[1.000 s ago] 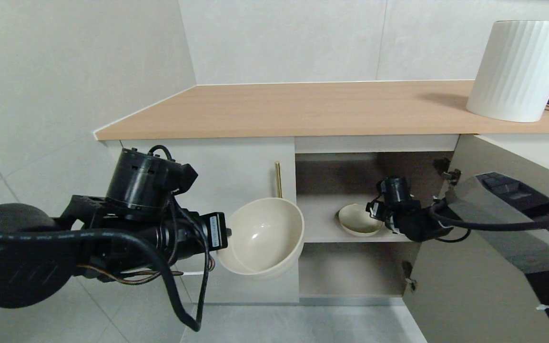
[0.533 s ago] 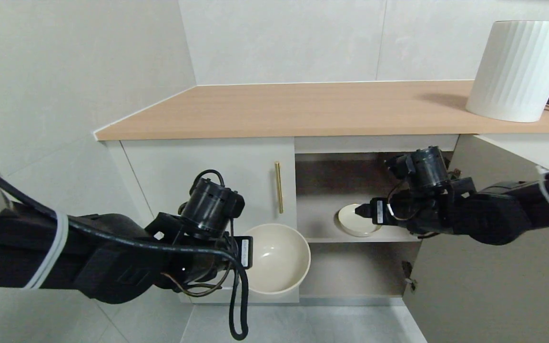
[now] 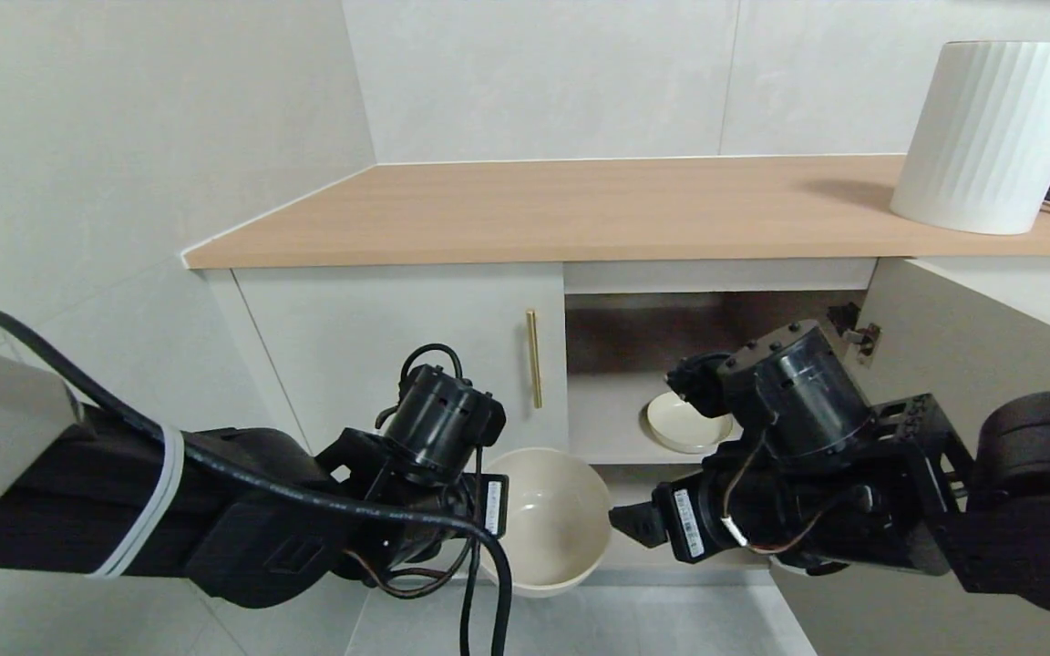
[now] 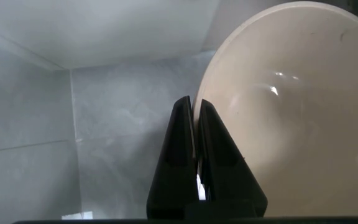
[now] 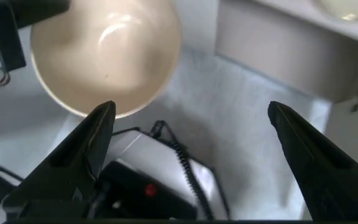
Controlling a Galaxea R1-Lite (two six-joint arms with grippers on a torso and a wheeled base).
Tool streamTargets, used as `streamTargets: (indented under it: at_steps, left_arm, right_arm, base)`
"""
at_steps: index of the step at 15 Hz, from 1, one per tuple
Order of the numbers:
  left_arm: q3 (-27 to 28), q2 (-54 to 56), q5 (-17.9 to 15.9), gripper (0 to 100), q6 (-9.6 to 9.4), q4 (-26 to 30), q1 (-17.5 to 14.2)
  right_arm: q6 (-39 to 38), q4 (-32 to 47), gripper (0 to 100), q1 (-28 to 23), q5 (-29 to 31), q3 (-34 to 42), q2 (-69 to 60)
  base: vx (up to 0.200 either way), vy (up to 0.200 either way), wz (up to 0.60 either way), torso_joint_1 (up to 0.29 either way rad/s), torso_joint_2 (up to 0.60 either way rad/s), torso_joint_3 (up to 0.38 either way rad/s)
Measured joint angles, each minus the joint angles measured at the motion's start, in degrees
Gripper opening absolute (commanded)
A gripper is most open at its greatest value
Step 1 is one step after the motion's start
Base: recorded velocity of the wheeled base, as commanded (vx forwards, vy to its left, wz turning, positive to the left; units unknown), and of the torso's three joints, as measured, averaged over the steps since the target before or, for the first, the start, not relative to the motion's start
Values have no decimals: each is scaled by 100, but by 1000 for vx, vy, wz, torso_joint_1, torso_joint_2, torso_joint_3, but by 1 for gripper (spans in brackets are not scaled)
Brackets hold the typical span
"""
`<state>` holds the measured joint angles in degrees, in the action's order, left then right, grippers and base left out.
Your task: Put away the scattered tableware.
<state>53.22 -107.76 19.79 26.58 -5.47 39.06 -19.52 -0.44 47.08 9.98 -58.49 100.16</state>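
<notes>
Here, left hand [image 4: 195, 106] pinching bowl [image 3: 550, 521] rim, mouth tilted upward, right hand [image 5: 191, 113] spread wide beside it.

The left arm was stretched forward and low, and the left gripper [image 4: 195, 107] was closed tightly on the rim of the bowl [image 4: 291, 93]. The right arm was bent inward at about the same height. The right gripper [image 5: 189, 109] pointed toward the left one, with its fingers [image 5: 95, 140] spread wide apart.

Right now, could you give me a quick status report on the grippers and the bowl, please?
Left gripper shut on bowl rim. Right gripper open, empty, beside bowl. Small dish on cupboard shelf; right arm partly fronts the opening.
</notes>
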Motion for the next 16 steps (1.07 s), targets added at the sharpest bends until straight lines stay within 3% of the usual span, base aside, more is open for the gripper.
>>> streamTargets:
  at_steps: [4, 10, 11, 16]
  left_arm:
    - [-96, 285, 29, 0, -15, 4, 197]
    - [-201, 549, 33, 0, -33, -2, 429]
    - [-201, 549, 33, 0, -33, -5, 432]
    - [-196, 492, 33, 0, -30, -11, 438]
  right_arm:
    - [-616, -24, 100, 57, -17, -357, 605]
    - [-848, -24, 100, 11, 2, -621, 1067]
    - [-886, -46, 0, 11, 2, -634, 1095]
    - [-917, -177, 0, 13, 30, -608, 1112]
  base:
    - [0, 0, 0, 0, 0, 0]
    - [0, 0, 0, 0, 0, 0]
    - [0, 0, 0, 0, 0, 0]
    - [0, 0, 0, 0, 0, 0]
